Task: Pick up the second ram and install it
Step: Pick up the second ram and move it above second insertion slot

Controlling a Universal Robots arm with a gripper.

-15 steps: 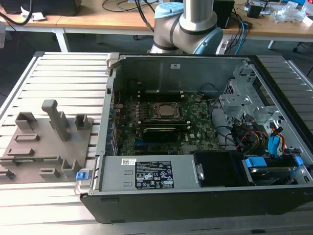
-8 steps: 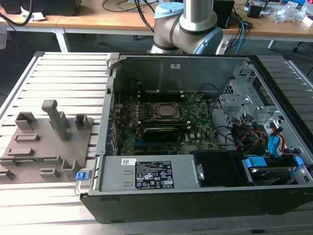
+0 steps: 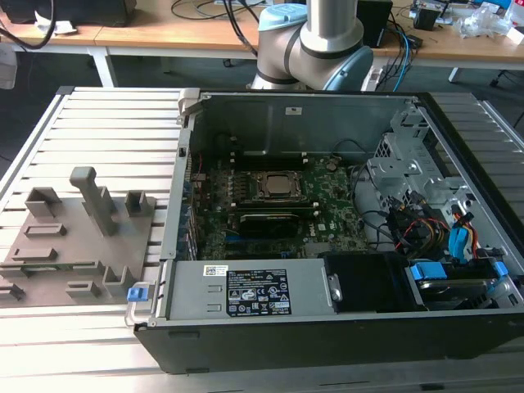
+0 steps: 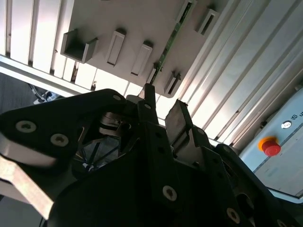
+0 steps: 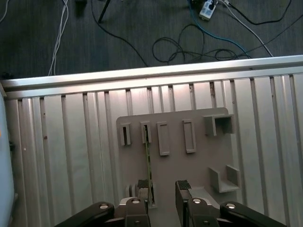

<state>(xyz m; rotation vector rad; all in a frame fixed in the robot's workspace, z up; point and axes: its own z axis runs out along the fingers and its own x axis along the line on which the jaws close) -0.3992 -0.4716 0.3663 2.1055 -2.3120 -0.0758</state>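
Note:
The second ram (image 5: 148,163) is a thin green stick standing on edge in a slot of the grey fixture plate (image 5: 189,170). The second wrist view has the ram (image 4: 171,41) as a narrow green line on that plate (image 4: 137,19). My gripper (image 5: 163,187) hangs over the plate's near end, open. The stick's near end lies well below the two dark fingers; both pads stand well apart from it. In the second wrist view the gripper (image 4: 163,106) points toward the stick's end.
The open computer case (image 3: 327,327) sits at the exterior view's right, with the motherboard (image 3: 327,205) and processor socket (image 3: 276,186) inside. The fixture plate (image 3: 49,266) lies at its left on the slatted aluminium table (image 3: 106,123). Cables lie on the floor (image 5: 199,42) beyond the table edge.

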